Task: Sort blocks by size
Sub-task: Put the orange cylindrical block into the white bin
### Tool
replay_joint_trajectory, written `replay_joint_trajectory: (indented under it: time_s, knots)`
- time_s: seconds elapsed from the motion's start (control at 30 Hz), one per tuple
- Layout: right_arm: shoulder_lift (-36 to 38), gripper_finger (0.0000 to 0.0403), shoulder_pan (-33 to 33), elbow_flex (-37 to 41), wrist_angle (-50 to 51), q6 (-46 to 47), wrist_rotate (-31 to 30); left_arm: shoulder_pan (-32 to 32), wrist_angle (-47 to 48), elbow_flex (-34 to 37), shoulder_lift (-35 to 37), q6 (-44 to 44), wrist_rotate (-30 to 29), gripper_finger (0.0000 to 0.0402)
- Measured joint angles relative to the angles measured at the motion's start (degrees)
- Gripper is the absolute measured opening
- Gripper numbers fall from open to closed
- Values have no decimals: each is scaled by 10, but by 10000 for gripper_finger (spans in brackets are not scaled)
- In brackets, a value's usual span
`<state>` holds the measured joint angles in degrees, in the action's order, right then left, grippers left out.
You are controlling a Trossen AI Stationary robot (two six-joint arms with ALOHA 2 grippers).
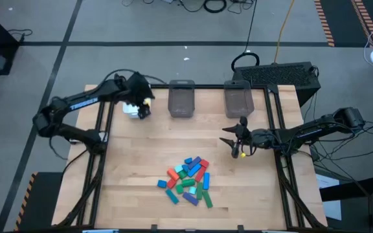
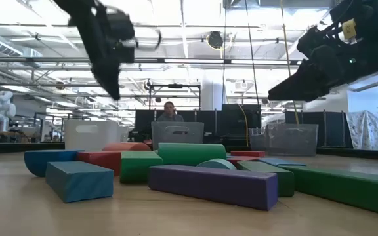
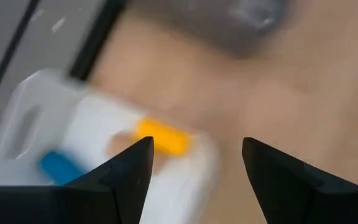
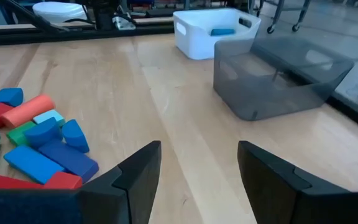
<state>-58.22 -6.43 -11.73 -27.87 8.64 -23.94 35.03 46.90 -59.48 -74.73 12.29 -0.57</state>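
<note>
The blocks point(image 1: 188, 180) lie in a heap of red, blue, green, teal and purple pieces on the table's near middle. They also show in the low view point(image 2: 195, 170) and the right wrist view point(image 4: 36, 137). A white tray point(image 1: 130, 109) at the far left holds a yellow block point(image 3: 161, 137) and a blue block point(image 3: 61, 167). My left gripper point(image 3: 194, 143) hangs open above the tray's right edge, nothing between its fingers. My right gripper point(image 4: 197, 146) stands open at the right point(image 1: 228, 137), above bare wood, facing the heap and the tray.
Two grey bins point(image 1: 181, 100) point(image 1: 238, 99) stand side by side at the table's far edge; the right one point(image 4: 278, 74) is just beyond my right gripper. Bare wood lies between the heap and the bins. A person point(image 2: 169, 111) sits beyond the table.
</note>
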Motion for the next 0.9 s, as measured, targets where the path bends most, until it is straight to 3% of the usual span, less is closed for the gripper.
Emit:
replay_joint_trajectory:
  time_s: [0.2, 0.47, 0.63, 0.9]
  knots:
    - [0, 201, 10, 0, -29, -49, 0, -150, 1, 9, 26, -43, 74, 249]
    - [0, 201, 12, 0, -32, -53, 2, -362, -99, 22, -29, -45, 76, 249]
    - [0, 201, 11, 0, -31, -42, 7, -432, -182, 23, -81, -40, 65, 249]
    - [0, 201, 11, 0, 10, 11, 63, -489, -209, 23, -175, -19, 64, 249]
